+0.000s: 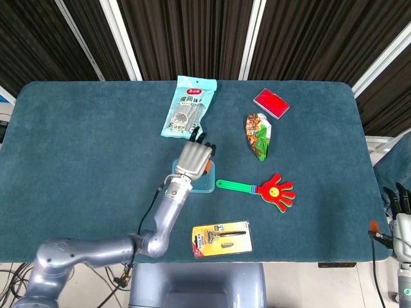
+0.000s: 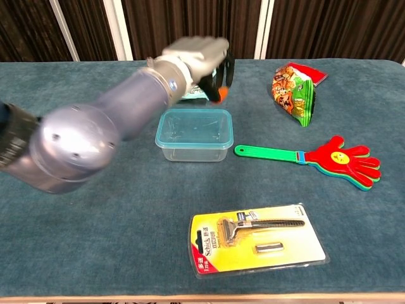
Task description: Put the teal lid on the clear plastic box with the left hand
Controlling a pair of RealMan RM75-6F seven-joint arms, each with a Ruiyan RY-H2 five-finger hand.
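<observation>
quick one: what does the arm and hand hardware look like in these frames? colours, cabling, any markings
Left arm: glossy silver-blue rounded shell segments, with a thin black cable looping along the forearm. Left hand: silver-grey back, black fingers, an orange patch at its edge in the chest view. Right hand: pale grey body, dark fingers, a black cable beside it. No markings legible.
</observation>
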